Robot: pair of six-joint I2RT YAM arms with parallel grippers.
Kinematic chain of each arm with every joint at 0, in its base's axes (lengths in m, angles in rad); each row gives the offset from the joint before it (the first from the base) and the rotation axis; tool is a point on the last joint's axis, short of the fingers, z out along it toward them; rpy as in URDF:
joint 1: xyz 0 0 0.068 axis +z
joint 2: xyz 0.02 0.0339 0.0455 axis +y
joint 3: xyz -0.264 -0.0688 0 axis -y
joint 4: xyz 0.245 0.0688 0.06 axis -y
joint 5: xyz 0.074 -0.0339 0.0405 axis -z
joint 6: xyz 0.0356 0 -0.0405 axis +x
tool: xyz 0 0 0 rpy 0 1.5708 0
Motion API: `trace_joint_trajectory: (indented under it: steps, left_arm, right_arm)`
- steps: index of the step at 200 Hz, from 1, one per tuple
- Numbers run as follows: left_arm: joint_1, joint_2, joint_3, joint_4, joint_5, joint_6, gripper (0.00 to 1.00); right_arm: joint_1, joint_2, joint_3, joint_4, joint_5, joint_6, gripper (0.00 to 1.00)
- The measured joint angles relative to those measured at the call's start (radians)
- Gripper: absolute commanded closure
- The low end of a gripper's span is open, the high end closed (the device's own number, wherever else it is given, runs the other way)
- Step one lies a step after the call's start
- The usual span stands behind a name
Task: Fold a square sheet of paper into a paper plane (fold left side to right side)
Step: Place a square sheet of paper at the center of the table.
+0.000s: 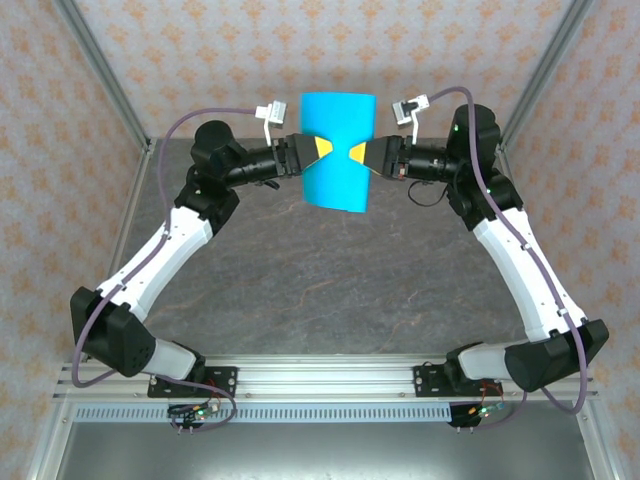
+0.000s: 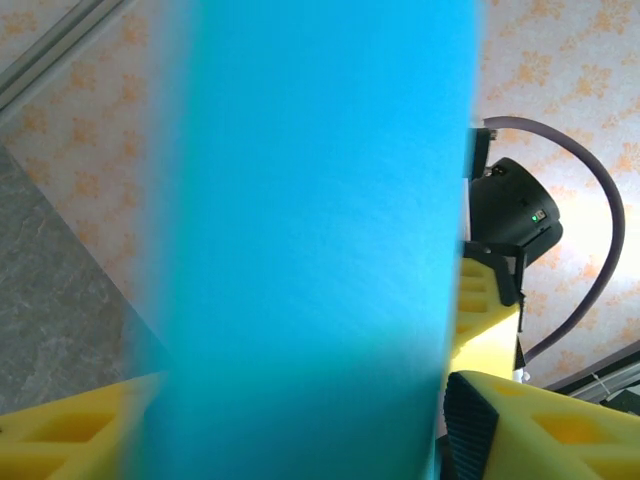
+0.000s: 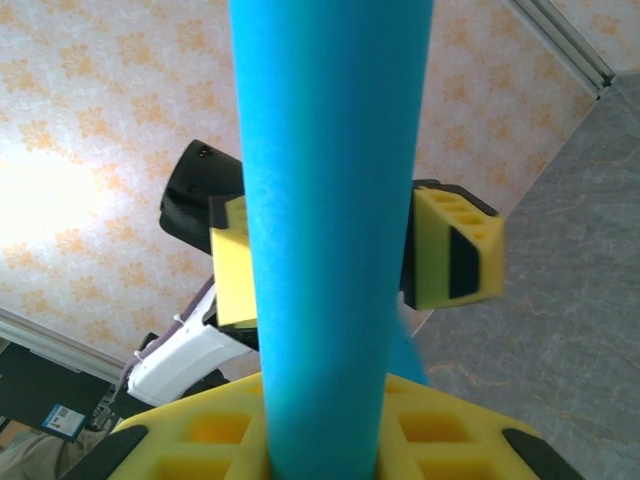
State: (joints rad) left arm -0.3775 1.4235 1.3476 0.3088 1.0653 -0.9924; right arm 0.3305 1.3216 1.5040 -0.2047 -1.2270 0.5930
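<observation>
The blue sheet of paper (image 1: 338,185) is up in the air over the far middle of the counter (image 1: 330,290), standing roughly upright & bowed into a curve, w/ an arm coming in from each side at mid-height. The right end effector (image 1: 357,152) is clenched on the sheet's right edge, paper pinched btwn its yellow fingers (image 3: 470,415). The left end effector (image 1: 321,150) is at the left edge but looks released, its fingers (image 3: 455,250) spread either side of the paper w/o pinching it.
</observation>
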Motion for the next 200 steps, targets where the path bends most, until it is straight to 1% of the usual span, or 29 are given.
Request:
trace_joint_trajectory:
  steps: [44,75,109,114,120,129,139,148,162,176,200]
  left_arm:
    - [0.0,-0.058,0.0,-0.036,-0.007,0.048,0.48]
    - [0.0,-0.069,-0.002,-0.063,-0.009,0.073,0.66]
    - [0.0,-0.069,-0.013,-0.113,-0.019,0.108,0.91]
    - [0.0,-0.069,-0.014,-0.122,-0.021,0.11,0.94]
    - [0.0,-0.069,-0.014,-0.137,-0.025,0.12,0.96]
    - [0.0,-0.069,-0.016,-0.161,-0.029,0.138,0.96]
    - [0.0,-0.069,-0.016,-0.193,-0.034,0.156,0.96]
    - [0.0,-0.069,-0.017,-0.235,-0.046,0.187,0.96]
    - [0.0,-0.068,-0.032,-0.29,-0.067,0.235,0.96]
    - [0.0,-0.057,-0.073,-0.328,-0.088,0.27,0.97]
    - [0.0,0.016,-0.177,-0.344,-0.136,0.295,0.97]
  right_arm:
    - [-0.015,-0.003,0.0,-0.074,0.024,-0.048,0.74]
    - [-0.034,-0.008,0.0,-0.132,0.044,-0.084,0.74]
    - [-0.038,-0.013,0.0,-0.196,0.061,-0.128,0.72]
    - [-0.04,-0.013,0.0,-0.206,0.063,-0.135,0.7]
    - [-0.04,-0.013,0.0,-0.215,0.068,-0.14,0.64]
    - [-0.043,-0.013,0.001,-0.234,0.079,-0.159,0.55]
    - [-0.046,-0.013,0.002,-0.263,0.1,-0.18,0.43]
    - [-0.046,-0.013,0.006,-0.302,0.131,-0.201,0.36]
    - [-0.046,-0.013,0.011,-0.365,0.2,-0.246,0.29]
    - [-0.047,-0.014,0.011,-0.422,0.276,-0.288,0.24]
    - [-0.051,-0.018,-0.016,-0.465,0.381,-0.32,0.24]
